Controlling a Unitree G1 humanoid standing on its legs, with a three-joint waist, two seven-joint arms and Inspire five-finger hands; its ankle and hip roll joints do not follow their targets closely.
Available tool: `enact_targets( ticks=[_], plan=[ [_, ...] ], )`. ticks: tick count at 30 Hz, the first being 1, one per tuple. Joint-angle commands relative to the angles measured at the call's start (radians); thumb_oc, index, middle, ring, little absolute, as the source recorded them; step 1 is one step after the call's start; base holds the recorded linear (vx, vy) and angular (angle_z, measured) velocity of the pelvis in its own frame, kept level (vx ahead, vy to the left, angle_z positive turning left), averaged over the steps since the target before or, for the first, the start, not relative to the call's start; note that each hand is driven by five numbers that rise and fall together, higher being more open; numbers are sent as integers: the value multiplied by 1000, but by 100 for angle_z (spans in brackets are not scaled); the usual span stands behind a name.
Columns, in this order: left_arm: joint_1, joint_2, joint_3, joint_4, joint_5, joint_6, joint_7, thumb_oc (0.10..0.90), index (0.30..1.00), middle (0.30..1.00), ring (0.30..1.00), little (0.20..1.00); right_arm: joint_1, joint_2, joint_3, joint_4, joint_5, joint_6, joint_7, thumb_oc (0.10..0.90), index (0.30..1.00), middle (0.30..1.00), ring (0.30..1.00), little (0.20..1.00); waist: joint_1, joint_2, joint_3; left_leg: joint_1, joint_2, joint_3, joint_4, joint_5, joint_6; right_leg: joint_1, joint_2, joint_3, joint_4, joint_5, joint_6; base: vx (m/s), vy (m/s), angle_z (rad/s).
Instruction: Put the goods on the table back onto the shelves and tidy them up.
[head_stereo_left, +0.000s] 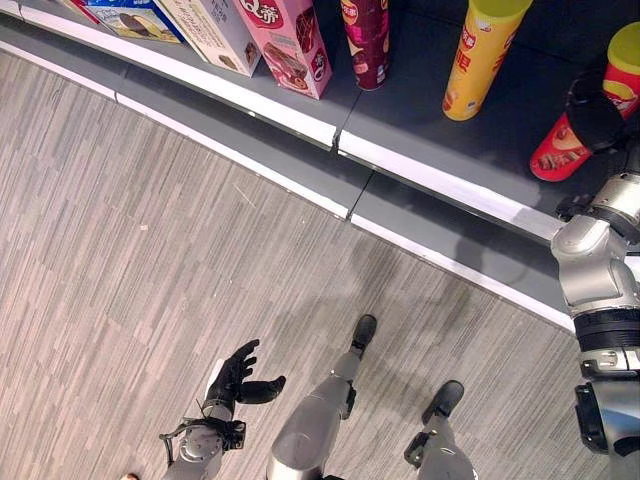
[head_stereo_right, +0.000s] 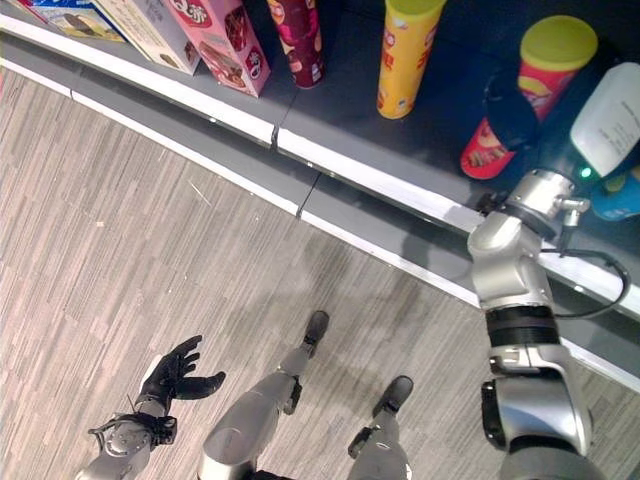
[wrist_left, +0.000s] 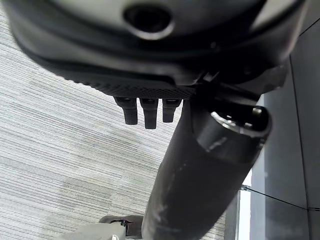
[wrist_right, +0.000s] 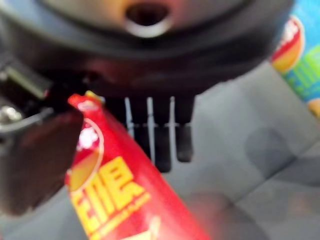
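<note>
A red canister with a yellow lid leans tilted on the dark shelf at the right. My right hand is wrapped round its middle. Seen from the right wrist, the red canister runs between the thumb and the fingers. My left hand hangs open over the floor at the lower left, holding nothing; its fingers are straight.
A yellow canister, a dark red canister, a pink box and more boxes stand along the shelf. The white back of my right hand and a blue pack sit right of the red canister.
</note>
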Motion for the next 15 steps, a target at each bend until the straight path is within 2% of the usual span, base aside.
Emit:
enact_targets(
  ticks=[1,15],
  plan=[
    [-4,62,-46,4,0,-49,15,800,900,900,900,900,-127,-152,-13,-25,3,-35,-115,400,300,300,300,300,10,-2,-76,23,22,-19,19,-102,-60,-42,-87,-3,67,-16,40,0,0,0],
    [-16,54,-53,29,-1,-55,28,800,900,900,900,900,-117,-117,-26,-11,25,-35,-144,400,300,300,300,300,4,9,-66,22,20,-26,20,-102,-58,-46,-91,-1,70,-17,40,0,0,0]
  ],
)
